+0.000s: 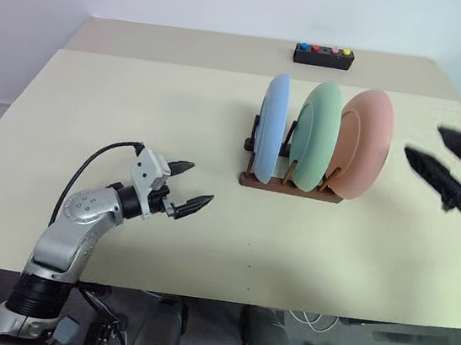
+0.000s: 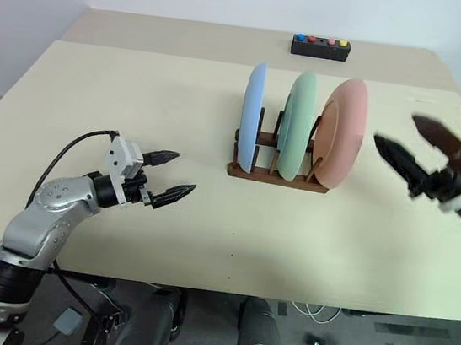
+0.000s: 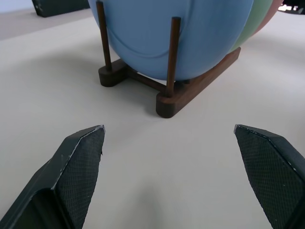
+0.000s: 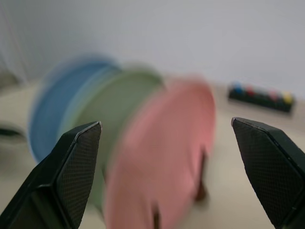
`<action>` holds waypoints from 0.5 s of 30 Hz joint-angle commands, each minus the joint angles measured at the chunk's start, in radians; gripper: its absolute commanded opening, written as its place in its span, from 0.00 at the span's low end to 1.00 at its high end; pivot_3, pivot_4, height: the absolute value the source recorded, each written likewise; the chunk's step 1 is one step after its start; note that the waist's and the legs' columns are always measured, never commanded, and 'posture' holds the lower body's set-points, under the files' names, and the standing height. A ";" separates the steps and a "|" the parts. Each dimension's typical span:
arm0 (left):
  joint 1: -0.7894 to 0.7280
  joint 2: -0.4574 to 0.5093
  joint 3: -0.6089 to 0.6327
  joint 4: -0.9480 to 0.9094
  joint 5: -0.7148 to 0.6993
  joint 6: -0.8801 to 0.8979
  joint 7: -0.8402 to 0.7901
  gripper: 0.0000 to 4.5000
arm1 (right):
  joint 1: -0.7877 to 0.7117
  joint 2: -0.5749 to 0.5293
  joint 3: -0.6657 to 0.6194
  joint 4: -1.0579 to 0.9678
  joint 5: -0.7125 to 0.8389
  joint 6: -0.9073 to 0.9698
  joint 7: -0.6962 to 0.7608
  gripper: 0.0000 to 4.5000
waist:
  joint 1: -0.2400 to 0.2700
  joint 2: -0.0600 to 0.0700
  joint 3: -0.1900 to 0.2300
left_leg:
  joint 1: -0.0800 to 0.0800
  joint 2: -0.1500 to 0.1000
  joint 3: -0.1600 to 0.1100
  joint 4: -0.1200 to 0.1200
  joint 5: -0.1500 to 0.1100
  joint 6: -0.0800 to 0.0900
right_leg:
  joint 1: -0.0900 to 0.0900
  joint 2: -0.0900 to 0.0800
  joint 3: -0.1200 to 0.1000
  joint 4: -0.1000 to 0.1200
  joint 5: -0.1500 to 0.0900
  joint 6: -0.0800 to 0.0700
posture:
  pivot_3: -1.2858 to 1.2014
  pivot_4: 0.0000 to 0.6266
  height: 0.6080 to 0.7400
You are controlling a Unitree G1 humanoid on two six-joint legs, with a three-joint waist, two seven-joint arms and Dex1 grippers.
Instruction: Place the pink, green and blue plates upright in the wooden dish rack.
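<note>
All three plates stand upright in the wooden dish rack [image 1: 290, 186] near the middle of the table: the blue plate [image 1: 271, 125] on the left, the green plate [image 1: 317, 135] in the middle, the pink plate [image 1: 363, 143] on the right. My left gripper [image 1: 190, 187] hovers open and empty over the table, left of the rack and nearer the front, pointing toward it. Off the pink plate's right side my right gripper [image 1: 447, 158] hangs open and empty, clear of the plate. In the left wrist view the blue plate [image 3: 176, 33] sits between the rack's pegs [image 3: 173, 52].
A small black box with coloured buttons [image 1: 323, 55] sits at the table's far edge behind the rack. The cream table [image 1: 137, 109] stretches wide to the left of the rack and in front of it.
</note>
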 commanded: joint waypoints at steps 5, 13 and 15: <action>0.009 0.008 0.043 0.025 -0.001 -0.037 0.002 1.00 | 0.091 0.055 0.069 0.116 -0.229 -0.207 0.087 0.99 | -0.008 0.000 0.000 | 0.001 0.000 0.001 -0.001 0.000 0.000 | 0.000 0.000 0.001 0.001 0.000 0.000 | 0.52 0.24 0.92; 0.079 0.056 0.103 0.051 0.001 -0.048 -0.002 1.00 | 0.009 0.098 0.117 0.215 -0.250 -0.239 0.127 0.99 | -0.004 0.001 0.000 | 0.001 0.000 0.001 0.000 0.000 0.000 | 0.000 0.000 0.001 0.001 0.000 0.000 | 0.52 0.24 0.92; 0.091 0.060 0.109 0.028 -0.011 -0.037 -0.002 1.00 | 0.015 0.111 0.124 0.206 -0.255 -0.242 0.127 0.99 | 0.001 0.001 0.000 | 0.001 0.000 0.001 0.000 0.000 0.000 | 0.000 0.000 0.001 0.000 0.000 0.000 | 0.52 0.24 0.92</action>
